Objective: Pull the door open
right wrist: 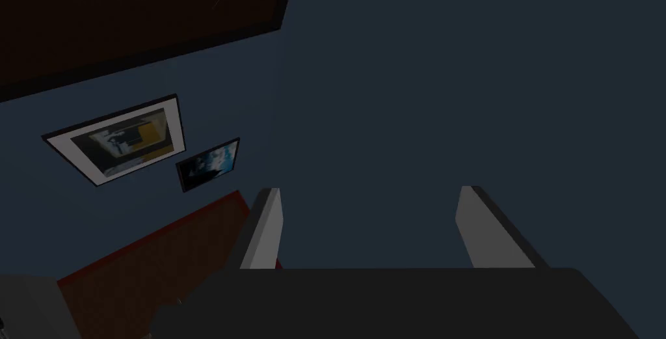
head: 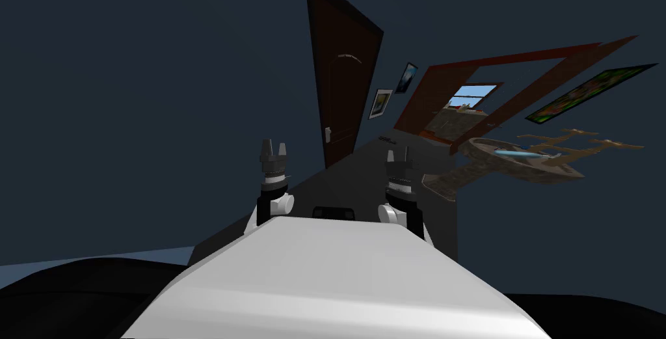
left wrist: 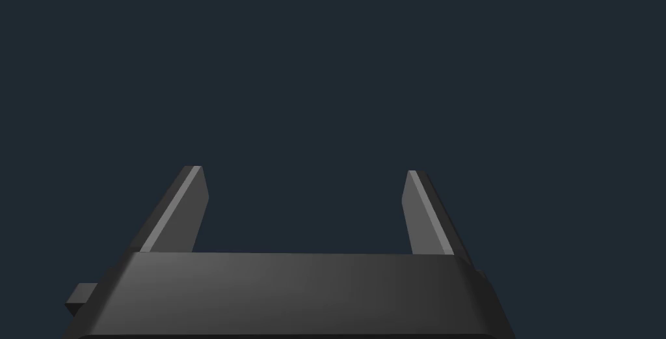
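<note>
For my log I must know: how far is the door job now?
Done: nothing yet; the dark door seems shut. In hand: the left gripper and the right gripper are open and hold nothing. Left: reach the handle, grip it, pull.

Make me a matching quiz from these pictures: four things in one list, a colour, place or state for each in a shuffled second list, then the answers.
Things
1. door
2. door handle
3. left gripper
4. white-framed picture

Descriptions
A. jaws open, facing a plain blue-grey wall
B. dark brown
C. hangs beside a smaller black-framed picture
D. pale, near the door's edge

Pairs: 1-B, 2-D, 3-A, 4-C
</note>
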